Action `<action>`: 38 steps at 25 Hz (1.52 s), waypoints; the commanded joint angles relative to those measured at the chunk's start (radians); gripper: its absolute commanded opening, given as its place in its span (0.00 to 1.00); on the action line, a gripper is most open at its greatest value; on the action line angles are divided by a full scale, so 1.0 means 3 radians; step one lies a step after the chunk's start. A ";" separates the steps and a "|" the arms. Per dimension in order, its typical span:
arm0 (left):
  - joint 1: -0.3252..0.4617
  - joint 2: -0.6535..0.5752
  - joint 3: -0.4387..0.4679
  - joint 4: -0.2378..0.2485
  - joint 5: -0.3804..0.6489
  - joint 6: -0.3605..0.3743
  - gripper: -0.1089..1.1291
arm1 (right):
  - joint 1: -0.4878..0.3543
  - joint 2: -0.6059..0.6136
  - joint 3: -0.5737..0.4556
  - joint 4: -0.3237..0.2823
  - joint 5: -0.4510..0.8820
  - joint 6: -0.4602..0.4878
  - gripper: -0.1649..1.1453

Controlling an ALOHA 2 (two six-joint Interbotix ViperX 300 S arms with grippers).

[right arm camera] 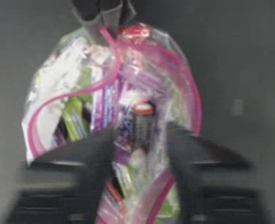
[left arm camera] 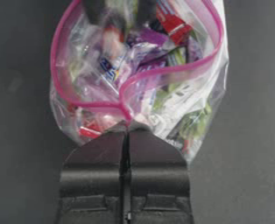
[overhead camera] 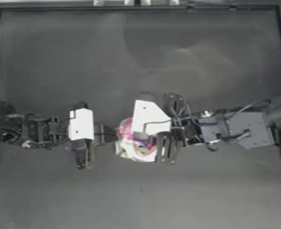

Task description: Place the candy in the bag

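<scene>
The bag (overhead camera: pixel 133 150) hangs between both grippers at the table's middle, its pink strip (left arm camera: pixel 64 65) pulled into a wide loop. My left gripper (left arm camera: pixel 127 127) is shut on the near edge of that strip, and it also shows from across the bag (right arm camera: pixel 102 13). My right gripper (right arm camera: pixel 140 140) reaches in from the right (overhead camera: pixel 144 136), open, with its fingers (left arm camera: pixel 94 11) inside the bag's mouth. A small piece with a red end (right arm camera: pixel 142 120) lies between those fingers, untouched. I cannot tell whether it is the candy among the other pastel sweets.
Dark table (overhead camera: pixel 140 58) all around, with a raised frame along the far edge (overhead camera: pixel 140 6). Both arms meet along one line across the middle.
</scene>
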 commanded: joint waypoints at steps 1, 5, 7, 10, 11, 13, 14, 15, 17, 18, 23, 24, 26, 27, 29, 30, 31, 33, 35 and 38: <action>-0.0005 -0.0184 -0.0026 0.0005 -0.0005 0.0000 0.16 | -0.0020 -0.0046 -0.0107 -0.0015 0.0005 0.0000 0.90; -0.0005 -0.0179 -0.0020 0.0005 -0.0005 0.0000 0.16 | -0.0026 -0.0056 -0.0143 -0.0020 0.0046 -0.0005 0.90; -0.0005 -0.0179 -0.0020 0.0005 -0.0005 0.0000 0.16 | -0.0020 -0.0082 -0.0169 -0.0015 0.0077 -0.0005 0.90; -0.0005 -0.0189 -0.0020 0.0010 -0.0026 0.0010 0.16 | 0.0005 -0.0174 -0.0174 -0.0020 0.0072 -0.0005 0.90; 0.0005 -0.0199 -0.0020 0.0005 -0.0026 0.0015 0.16 | 0.0020 -0.0220 -0.0169 -0.0020 0.0066 -0.0005 0.90; 0.0020 -0.0245 -0.0020 0.0010 -0.0026 0.0051 0.16 | 0.0041 -0.0332 -0.0148 -0.0020 0.0061 0.0000 0.90; 0.0031 -0.0271 -0.0015 0.0005 -0.0015 0.0077 0.16 | 0.0046 -0.0389 -0.0138 -0.0020 0.0061 0.0000 0.90; 0.0041 -0.0307 -0.0015 0.0005 -0.0005 0.0097 0.16 | 0.0046 -0.0465 -0.0123 -0.0020 0.0056 0.0005 0.90; 0.0056 -0.0378 -0.0015 0.0005 -0.0005 0.0148 0.16 | 0.0051 -0.0583 -0.0077 -0.0015 0.0046 0.0010 0.90; 0.0061 -0.0424 -0.0005 0.0005 -0.0005 0.0164 0.16 | 0.0051 -0.0629 -0.0051 -0.0015 0.0036 0.0015 0.90; 0.0082 -0.0583 0.0036 0.0005 0.0056 0.0184 0.16 | 0.0051 -0.0844 0.0112 -0.0015 -0.0072 0.0056 0.90; 0.0092 -0.0603 0.0036 0.0005 0.0077 0.0184 0.16 | 0.0051 -0.0879 0.0143 -0.0020 -0.0102 0.0066 0.90; 0.0102 -0.0644 0.0046 0.0005 0.0097 0.0194 0.16 | 0.0051 -0.0951 0.0194 -0.0015 -0.0148 0.0077 0.90; 0.0107 -0.0665 0.0046 0.0005 0.0097 0.0199 0.16 | 0.0051 -0.0992 0.0220 -0.0010 -0.0174 0.0077 0.90; 0.0107 -0.0711 0.0051 0.0005 0.0097 0.0235 0.16 | 0.0051 -0.1048 0.0251 -0.0010 -0.0199 0.0077 0.90; 0.0112 -0.0741 0.0051 0.0005 0.0102 0.0245 0.16 | 0.0051 -0.1074 0.0261 -0.0010 -0.0205 0.0077 0.90; 0.0107 -0.0762 0.0056 0.0005 0.0107 0.0256 0.16 | 0.0051 -0.1094 0.0271 -0.0015 -0.0205 0.0077 0.90; 0.0118 -0.0823 0.0077 0.0005 0.0153 0.0261 0.16 | 0.0051 -0.1145 0.0317 -0.0015 -0.0210 0.0077 0.90; 0.0123 -0.0885 0.0102 0.0000 0.0194 0.0256 0.16 | 0.0051 -0.1191 0.0358 -0.0010 -0.0235 0.0082 0.90; 0.0123 -0.0961 0.0148 0.0000 0.0205 0.0256 0.16 | 0.0051 -0.1278 0.0435 0.0000 -0.0332 0.0082 0.90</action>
